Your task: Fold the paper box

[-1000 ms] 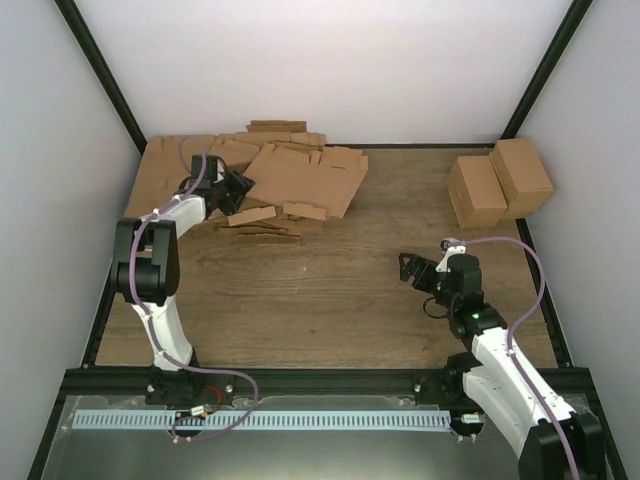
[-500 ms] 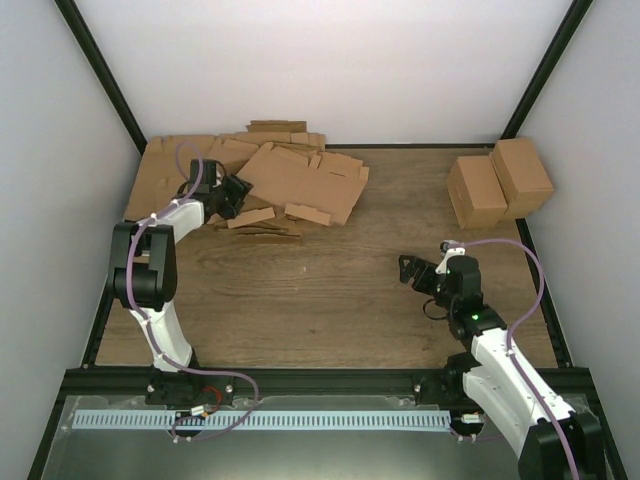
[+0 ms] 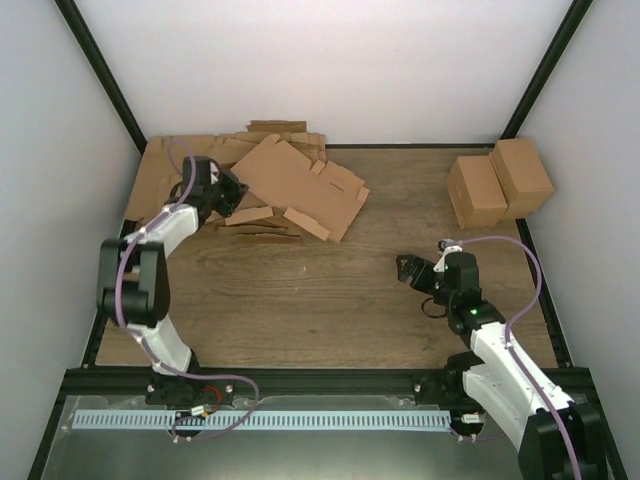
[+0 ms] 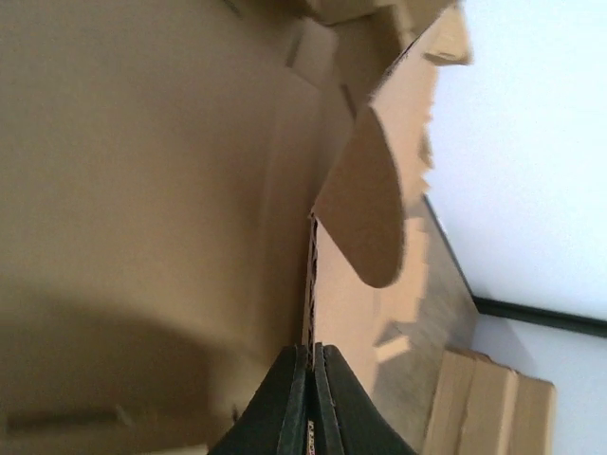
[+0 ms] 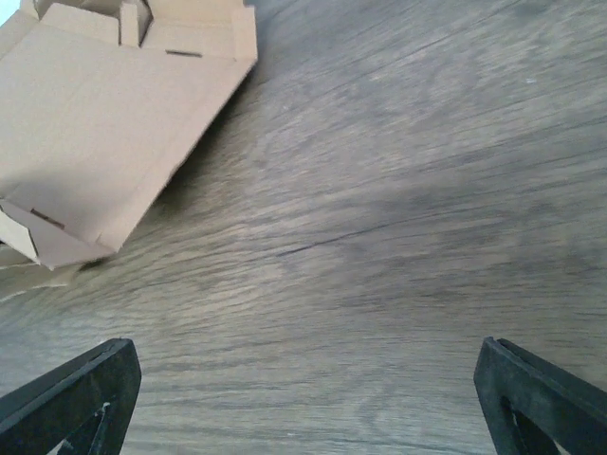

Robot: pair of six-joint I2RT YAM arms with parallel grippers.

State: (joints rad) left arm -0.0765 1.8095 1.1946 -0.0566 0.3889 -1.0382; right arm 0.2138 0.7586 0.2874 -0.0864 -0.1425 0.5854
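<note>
The paper box (image 3: 300, 185) is a flat brown die-cut sheet with flaps, lying tilted on top of the cardboard pile at the back left. My left gripper (image 3: 234, 193) is shut on its left edge. In the left wrist view the black jaws (image 4: 313, 355) pinch the corrugated edge of the paper box (image 4: 365, 213), with a rounded flap above them. My right gripper (image 3: 406, 270) hangs open over bare wood at the right centre, well apart from the sheet. Its wide-spread fingers (image 5: 71, 393) frame only table, with the paper box (image 5: 104, 114) at the upper left.
A pile of other flat cardboard sheets (image 3: 165, 175) fills the back left corner. Two folded brown cartons (image 3: 498, 183) stand at the back right. Black frame rails and white walls close in the wooden table (image 3: 330, 290).
My left gripper has gone from partly open to shut on the sheet's edge. The sheet has swung and shifted slightly on the pile. The right arm has barely moved.
</note>
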